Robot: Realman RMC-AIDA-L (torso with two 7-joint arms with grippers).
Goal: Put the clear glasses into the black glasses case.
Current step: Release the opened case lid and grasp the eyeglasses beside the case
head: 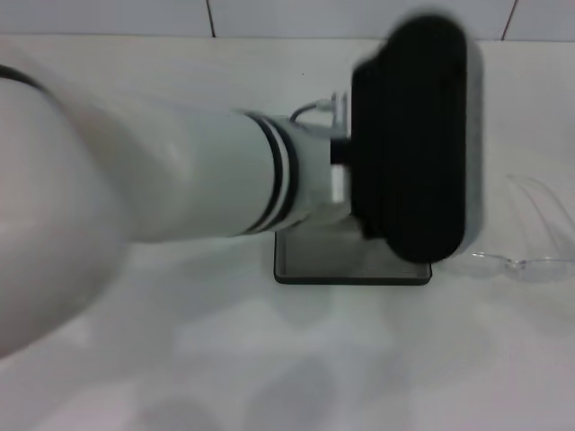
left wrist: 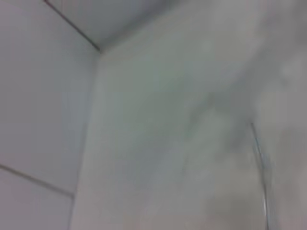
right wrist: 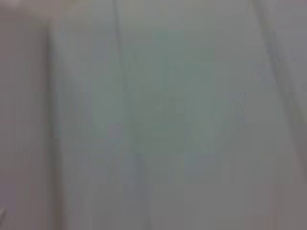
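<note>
Head view, centre: the left arm (head: 162,184), white with black rings near the wrist, reaches across from the robot's left and blocks much of the scene; its black end unit (head: 413,135) hangs above the case.
Head view, left gripper: its fingers are hidden behind that black unit, so I cannot tell whether they are apart or together.
Head view, case: the black glasses case (head: 346,260) lies open on the white table (head: 269,359), its grey lining showing; only the near part is visible below the arm, and it looks empty there.
Head view, glasses: the clear glasses (head: 530,242) lie on the table just beside the case, on the robot's right, outside it and untouched.
Head view, right arm: not visible.
Left wrist view: pale table surface meeting a tiled wall (left wrist: 43,96); a thin clear line, probably one arm of the glasses (left wrist: 259,163), runs along one edge. No fingers show.
Right wrist view: a blank pale surface; neither the right gripper, the case nor the glasses can be made out.
Step in hand, as a judgement: the glasses have yet to be picked up, so the task is at an early stage.
Doing it well: come down over the frame's bridge or thicker front, close gently since thin clear plastic is slippery and flexes, lift level, line the long side up with the case, and lower fully inside the lining before letting go.
</note>
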